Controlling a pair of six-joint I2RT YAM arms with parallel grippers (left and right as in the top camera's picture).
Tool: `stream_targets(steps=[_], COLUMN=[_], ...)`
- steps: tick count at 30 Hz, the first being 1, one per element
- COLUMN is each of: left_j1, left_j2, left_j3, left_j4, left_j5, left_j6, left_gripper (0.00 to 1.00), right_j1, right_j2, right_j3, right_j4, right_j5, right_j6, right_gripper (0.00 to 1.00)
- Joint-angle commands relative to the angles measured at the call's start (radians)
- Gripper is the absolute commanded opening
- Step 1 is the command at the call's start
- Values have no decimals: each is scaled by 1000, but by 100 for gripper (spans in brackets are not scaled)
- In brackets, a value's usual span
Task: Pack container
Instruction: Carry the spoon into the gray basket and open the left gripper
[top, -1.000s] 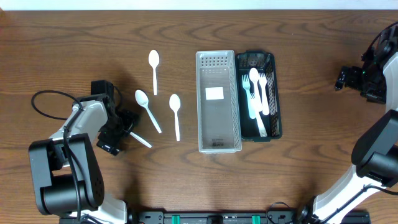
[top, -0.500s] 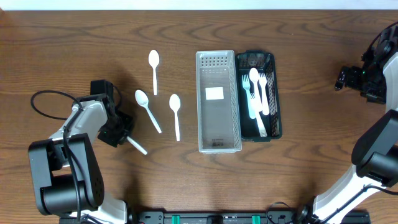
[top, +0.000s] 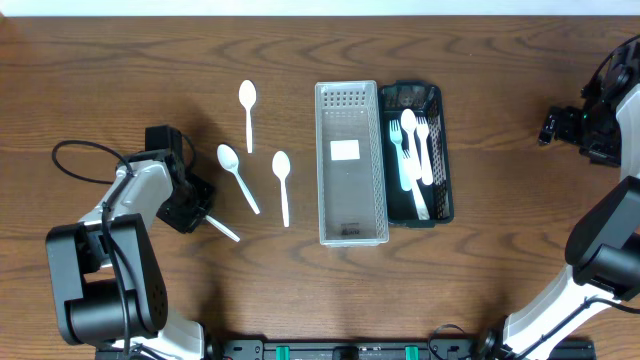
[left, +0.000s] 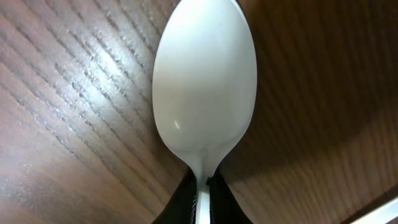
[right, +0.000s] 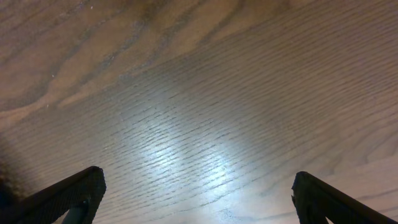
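The left end effector (top: 195, 212) is clamped on the neck of a white plastic spoon (left: 205, 81). The bowl fills the wrist view, and from overhead the handle sticks out on a diagonal toward the near right. Both containers lie to its right, past three loose spoons (top: 238, 178) on the desk (top: 500, 260). First comes the empty grey bin (top: 350, 205), and touching its right side is the black cutlery tray (top: 446, 150), which already holds forks and a spoon. Both run long from near to far, so the slanted spoon probably needs turning to lie along that axis before it is lowered in. The right end effector (top: 552, 126) hangs with its fingers spread wide over bare desk at the far right edge, so the left arm is the nearer.
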Motion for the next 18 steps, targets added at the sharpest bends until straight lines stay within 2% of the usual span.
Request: stream_targets(steps=[1, 7, 11, 14, 18], left_j1=[2, 2, 2, -1, -37], left_j2=[6, -11, -61, -114, -185], left_j3=[19, 45, 126, 201, 264], left_j4=[-1, -13, -37, -51, -50], left_j5=[-8, -5, 18, 80, 186], left_j6=[31, 45, 134, 192, 206], left_gripper=[6, 6, 6, 6, 6], right_j1=[-6, -6, -6, -6, -6], right_j2=[-5, -5, -5, -5, -5], right_j3=[-1, -1, -1, -1, -1], right_j4=[2, 2, 2, 2, 2], right_j5=[1, 1, 0, 0, 1], right_j6=[-11, -11, -11, -11, -11], right_gripper=[99, 99, 99, 99, 99])
